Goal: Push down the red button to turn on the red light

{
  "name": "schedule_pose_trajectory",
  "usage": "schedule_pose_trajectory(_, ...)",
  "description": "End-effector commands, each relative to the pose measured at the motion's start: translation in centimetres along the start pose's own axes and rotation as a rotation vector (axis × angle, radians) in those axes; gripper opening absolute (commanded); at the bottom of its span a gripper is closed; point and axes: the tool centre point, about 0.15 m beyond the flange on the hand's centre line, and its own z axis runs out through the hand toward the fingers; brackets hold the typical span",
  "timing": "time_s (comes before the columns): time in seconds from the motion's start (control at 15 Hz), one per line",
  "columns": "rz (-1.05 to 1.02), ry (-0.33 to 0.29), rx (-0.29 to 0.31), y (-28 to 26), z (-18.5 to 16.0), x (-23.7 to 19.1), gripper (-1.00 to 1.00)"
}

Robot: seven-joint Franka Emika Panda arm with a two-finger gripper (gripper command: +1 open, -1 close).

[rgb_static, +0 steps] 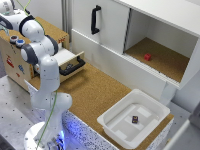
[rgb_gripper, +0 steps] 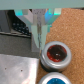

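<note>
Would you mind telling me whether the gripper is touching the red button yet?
Cannot tell. In the wrist view the gripper overlaps the red button's rim, with neither contact nor gap plain.

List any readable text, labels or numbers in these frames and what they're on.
None can be read.
Wooden box: red and blue stickers on its front, too blurred to read.
Red button and blue button: no markings visible.
White tub, small dark cube, red cube: no legible text.
</note>
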Motion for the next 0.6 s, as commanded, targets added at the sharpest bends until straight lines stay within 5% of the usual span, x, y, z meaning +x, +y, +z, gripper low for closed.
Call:
schedule_pose_trajectory(0.0,0.029,-0.143,0.032,3.9,1.3,3.4,-1.00)
schedule_pose_trajectory(0.53,0.020,-0.154,0.104,5.0,6.1,3.4,-1.00)
